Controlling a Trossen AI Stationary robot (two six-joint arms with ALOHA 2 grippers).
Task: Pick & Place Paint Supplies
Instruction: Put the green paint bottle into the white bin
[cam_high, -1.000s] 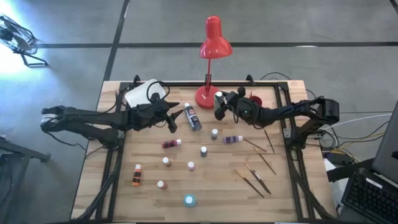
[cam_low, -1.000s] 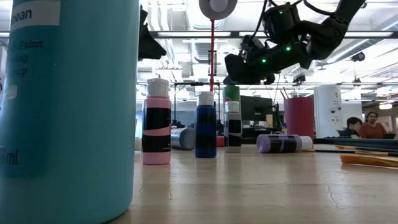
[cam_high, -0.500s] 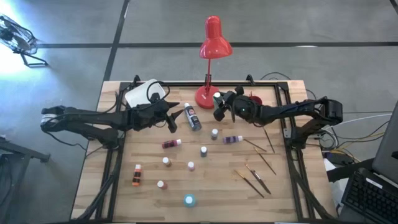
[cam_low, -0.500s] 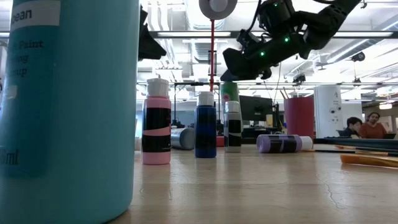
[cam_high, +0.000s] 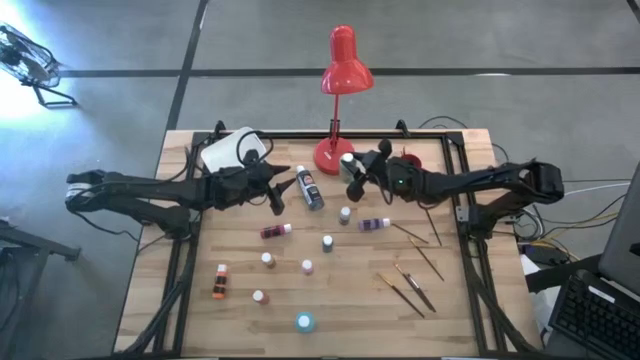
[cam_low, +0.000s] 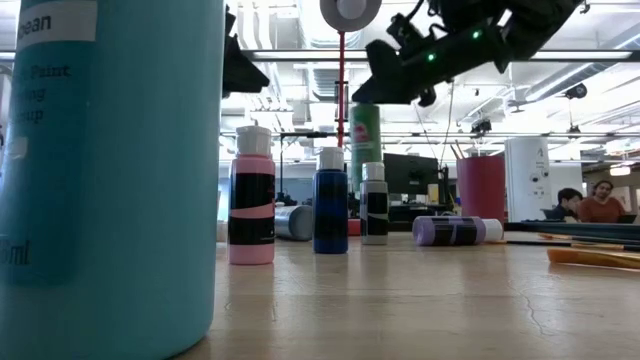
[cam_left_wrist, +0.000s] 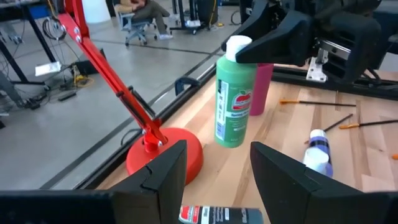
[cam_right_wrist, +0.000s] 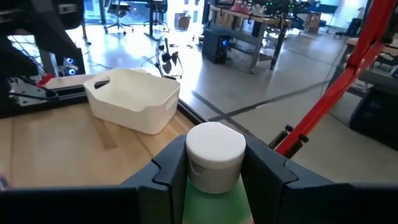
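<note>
A green paint bottle (cam_left_wrist: 234, 102) with a white cap (cam_right_wrist: 215, 151) hangs upright near the red lamp's base, with my right gripper (cam_high: 352, 176) shut on its top. In the low view the bottle (cam_low: 366, 134) hangs under the gripper (cam_low: 398, 72), its bottom hidden behind a black-labelled bottle (cam_low: 374, 204). My left gripper (cam_high: 275, 190) hovers open at the table's left middle, nothing between its fingers (cam_left_wrist: 161, 168), beside a dark bottle lying on its side (cam_high: 310, 188). Several small bottles (cam_high: 327, 242) and thin brushes (cam_high: 410, 285) are spread over the wooden table. My right gripper pinches the green bottle between its two fingers at the top, around the white cap and the shoulder just below it (cam_right_wrist: 186, 193). The fingers (cam_left_wrist: 273, 37) come about level from the table's right side. The bottle hangs upright below them, apart from the lamp base.
The red desk lamp (cam_high: 343, 62) stands on its round base (cam_high: 330, 156) at the far middle. A white bin (cam_high: 232, 150) sits at the far left, a pink cup (cam_left_wrist: 263, 87) at the far right. A big teal bottle (cam_high: 304, 322) stands near the front edge.
My right gripper has risen with the green bottle. The bottle stays upright and now hangs higher, beside the lamp base.
</note>
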